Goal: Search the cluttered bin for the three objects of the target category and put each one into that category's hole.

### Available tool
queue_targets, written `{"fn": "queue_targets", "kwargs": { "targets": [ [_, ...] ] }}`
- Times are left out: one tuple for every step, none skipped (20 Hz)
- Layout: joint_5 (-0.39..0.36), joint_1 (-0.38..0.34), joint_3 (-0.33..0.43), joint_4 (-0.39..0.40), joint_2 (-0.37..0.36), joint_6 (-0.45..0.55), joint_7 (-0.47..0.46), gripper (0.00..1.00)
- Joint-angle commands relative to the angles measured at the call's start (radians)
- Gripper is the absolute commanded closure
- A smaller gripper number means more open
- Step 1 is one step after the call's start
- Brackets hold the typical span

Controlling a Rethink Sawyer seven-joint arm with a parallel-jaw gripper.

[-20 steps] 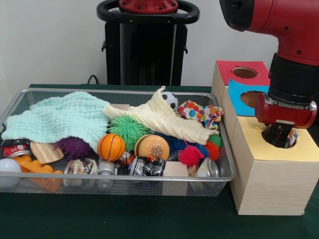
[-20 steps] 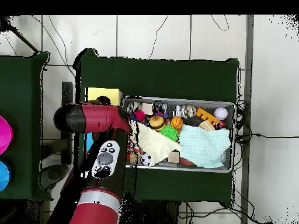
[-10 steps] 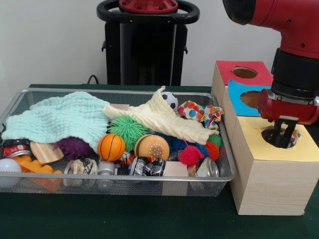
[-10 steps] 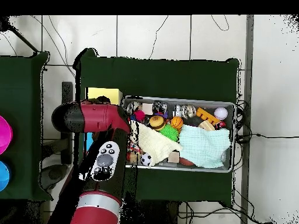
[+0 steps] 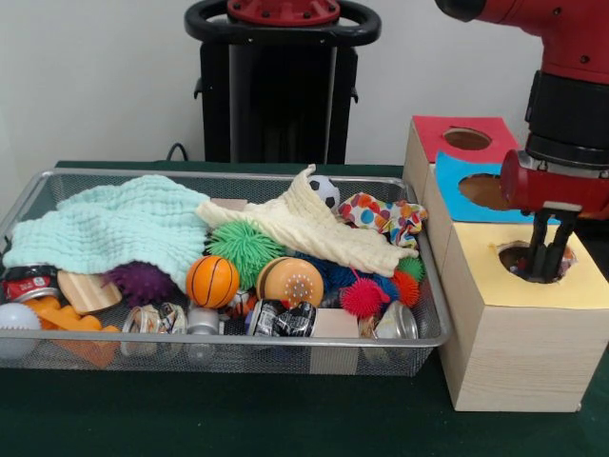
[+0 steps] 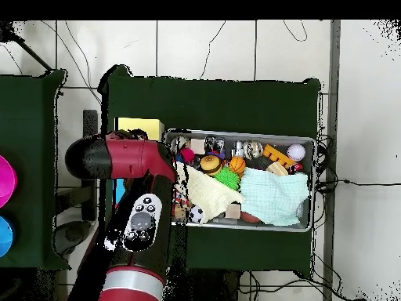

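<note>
You are looking at a dark green table (image 5: 238,419) against a pale wall, with a wire mesh bin (image 5: 228,347) on the left and a wooden sorting box (image 5: 514,333) just to its right. The box carries three coloured tops, each with a round hole: yellow (image 5: 533,262) nearest, blue (image 5: 485,190) behind it, red (image 5: 466,139) farthest.

The gripper (image 5: 549,265) hangs straight down over the yellow hole, its dark fingers (image 5: 559,243) dipping to the rim. They stand close together; whether they are parted or closed you cannot tell from here. A small pale scrap shows at the hole's right edge beside the fingertips, too small to name. Nothing is visibly held.

The arm (image 5: 571,105) comes down vertically at the right, red wrist band above the fingers and black sleeve above that. In the overhead view the red arm (image 6: 129,161) covers most of the box, leaving only a yellow corner (image 6: 139,128) and a sliver of blue showing.

In the bin, a mint cloth (image 5: 109,228) lies across the far left and a cream cloth (image 5: 304,224) drapes diagonally over the middle. Near the front sit a small basketball (image 5: 212,281), a green spiky ball (image 5: 245,246), a purple spiky ball (image 5: 141,282), a pink spiky ball (image 5: 364,297), a burger toy (image 5: 289,281) and a white ball (image 5: 17,324). A soccer ball (image 5: 324,190) peeks from behind the cream cloth, and a patterned fabric piece (image 5: 385,217) lies at the far right.
</note>
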Motion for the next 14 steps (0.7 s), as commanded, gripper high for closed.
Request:
{"fn": "queue_targets", "kwargs": {
  "targets": [
    [0.036,-0.040,0.122,0.128,-0.051,0.079,0.149,1.00],
    [0.037,-0.042,0.124,0.134,-0.057,0.080,0.151,1.00],
    [0.035,-0.040,0.119,0.134,-0.061,0.087,0.151,1.00],
    [0.035,-0.037,0.114,0.131,-0.063,0.097,0.156,1.00],
    [0.034,-0.037,0.113,0.132,-0.067,0.102,0.155,1.00],
    [0.033,-0.039,0.116,0.137,-0.073,0.101,0.151,1.00],
    [0.037,-0.044,0.121,0.144,-0.079,0.101,0.150,1.00],
    [0.036,-0.045,0.123,0.150,-0.084,0.096,0.147,1.00],
    [0.036,-0.048,0.125,0.157,-0.089,0.092,0.147,1.00],
    [0.038,-0.052,0.130,0.163,-0.093,0.091,0.144,1.00],
    [0.039,-0.056,0.134,0.169,-0.097,0.089,0.142,1.00],
    [0.040,-0.060,0.139,0.178,-0.102,0.084,0.140,1.00],
    [0.041,-0.061,0.141,0.182,-0.104,0.083,0.139,1.00],
    [0.041,-0.063,0.143,0.185,-0.107,0.082,0.138,1.00]
  ]
}}
